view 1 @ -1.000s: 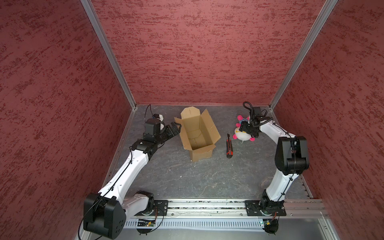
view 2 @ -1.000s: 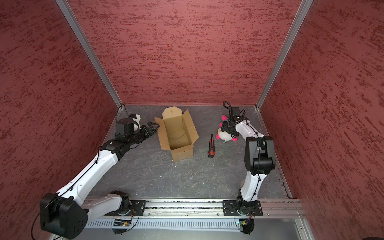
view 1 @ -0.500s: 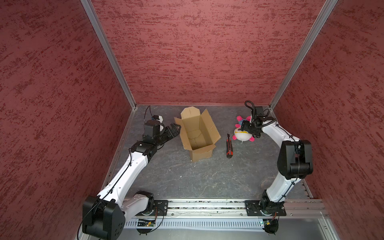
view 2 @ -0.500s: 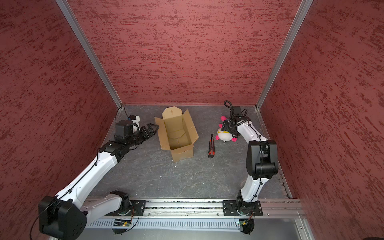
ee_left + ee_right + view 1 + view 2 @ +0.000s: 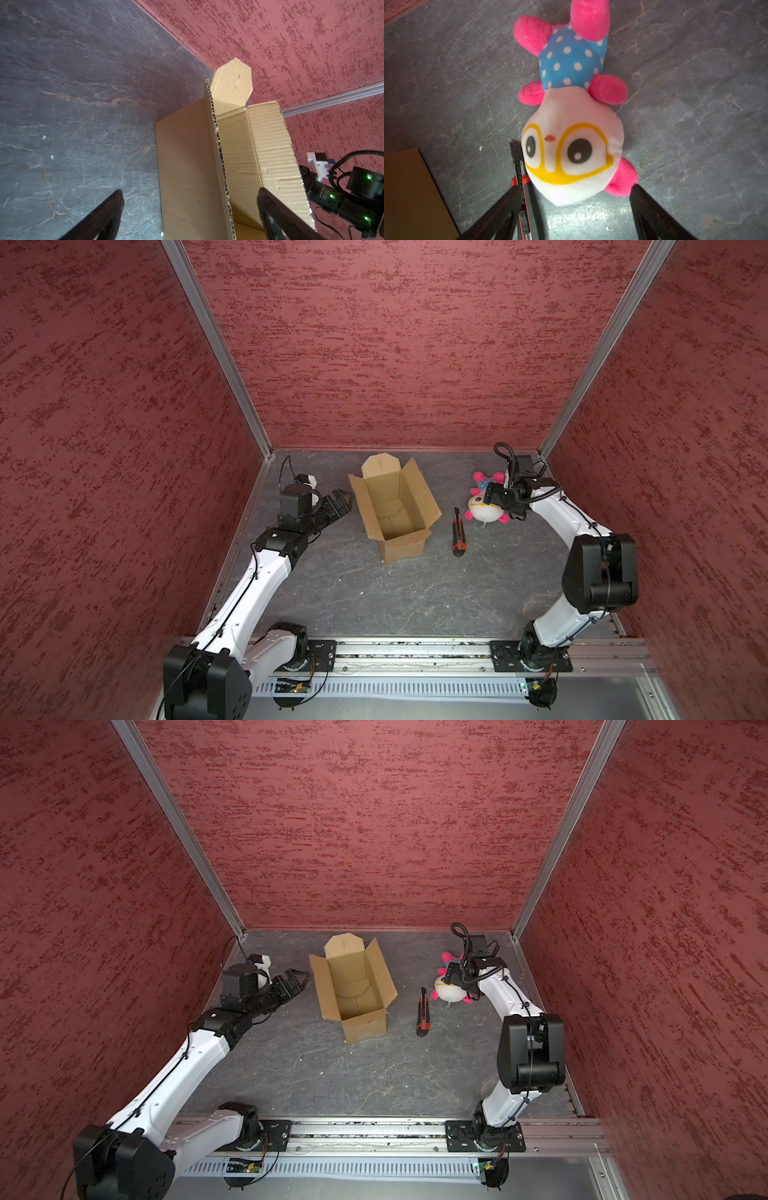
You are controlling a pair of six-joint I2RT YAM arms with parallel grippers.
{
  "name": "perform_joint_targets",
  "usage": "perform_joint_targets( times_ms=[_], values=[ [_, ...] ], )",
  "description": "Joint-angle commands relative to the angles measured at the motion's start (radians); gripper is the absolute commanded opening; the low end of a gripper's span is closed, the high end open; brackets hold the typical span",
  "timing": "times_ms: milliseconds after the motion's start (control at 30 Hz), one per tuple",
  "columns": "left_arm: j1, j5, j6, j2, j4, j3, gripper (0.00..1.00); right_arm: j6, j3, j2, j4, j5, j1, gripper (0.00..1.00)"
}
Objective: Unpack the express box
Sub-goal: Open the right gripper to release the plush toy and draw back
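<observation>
Top views show the express box [image 5: 394, 510] running near-to-far, mouth upward.

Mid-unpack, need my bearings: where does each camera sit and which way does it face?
Top views: high at the near edge, looking down toward the back wall; left arm, right arm, express box, utility knife, plush toy.
Left wrist: behind the open left tool, facing the box's side and raised flaps; right arm beyond.
Right wrist: above the toy, looking down; the open right tool's fingers flank its head.
Shared: toy and knife appear in both top views and the right wrist.
</observation>
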Motion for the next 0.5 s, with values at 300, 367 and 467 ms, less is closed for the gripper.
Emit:
perform_joint_targets(
  times_ms=[300, 367, 467],
  values=[
    [0.153, -0.049, 0.058, -0.004, 0.005, -0.045, 1.00, 0.041, -0.242, -0.287, 0.163, 0.038, 0.004, 0.99],
    [0.171, -0.066, 0.064, -0.001, 0.014, -0.052, 1.00, 0.043, -0.269, -0.322, 0.176, 0.044, 0.006, 0.99],
    [0.188, -0.097, 0.071, -0.001, 0.033, -0.066, 1.00, 0.031, -0.303, -0.368, 0.198, 0.045, 0.008, 0.99]
  ],
)
